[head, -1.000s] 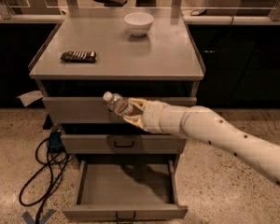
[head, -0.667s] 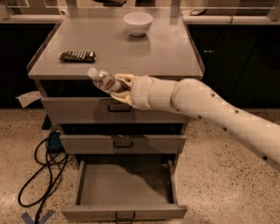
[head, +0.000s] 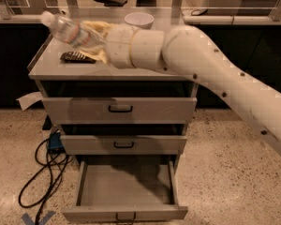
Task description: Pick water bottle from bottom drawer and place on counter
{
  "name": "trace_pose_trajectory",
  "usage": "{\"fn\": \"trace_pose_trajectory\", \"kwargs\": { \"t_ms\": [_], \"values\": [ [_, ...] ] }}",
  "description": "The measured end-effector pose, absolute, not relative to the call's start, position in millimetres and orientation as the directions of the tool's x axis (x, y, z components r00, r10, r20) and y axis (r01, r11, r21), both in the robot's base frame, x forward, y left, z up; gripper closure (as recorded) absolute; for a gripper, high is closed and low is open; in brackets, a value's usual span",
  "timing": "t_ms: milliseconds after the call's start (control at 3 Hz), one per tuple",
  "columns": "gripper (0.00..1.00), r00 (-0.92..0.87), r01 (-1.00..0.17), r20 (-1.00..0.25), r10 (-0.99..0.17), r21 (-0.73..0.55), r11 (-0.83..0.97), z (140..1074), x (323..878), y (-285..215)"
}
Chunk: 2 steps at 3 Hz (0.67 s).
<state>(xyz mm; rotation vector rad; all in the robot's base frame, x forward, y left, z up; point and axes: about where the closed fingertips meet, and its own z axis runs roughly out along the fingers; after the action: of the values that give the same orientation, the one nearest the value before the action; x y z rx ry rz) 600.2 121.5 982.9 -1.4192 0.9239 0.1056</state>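
The gripper [head: 91,40] hung over the left side of the worktop [head: 49,65], jaws clamped on the water bottle [head: 68,31], which tilted cap up-left above a dark striped packet [head: 77,56]. The bottom drawer [head: 126,191] stood pulled out; a white bowl [head: 139,19] sat at the rear.

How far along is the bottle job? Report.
Done: the bottle is out of the open, empty bottom drawer. In hand: the tool grips it, tilted, in the air above the counter, near the packet. Left: set it down on the counter and let go.
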Motion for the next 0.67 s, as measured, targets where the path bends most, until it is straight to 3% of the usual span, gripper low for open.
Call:
{"fn": "trace_pose_trajectory", "kwargs": {
  "t_ms": [333,667],
  "values": [
    [1.00,0.722,-0.515,-0.548,-0.422,-0.833,0.201,1054,593,152],
    [1.00,0.725,-0.489,-0.508,-0.465,-0.855,0.172,1051,608,161]
  ]
}}
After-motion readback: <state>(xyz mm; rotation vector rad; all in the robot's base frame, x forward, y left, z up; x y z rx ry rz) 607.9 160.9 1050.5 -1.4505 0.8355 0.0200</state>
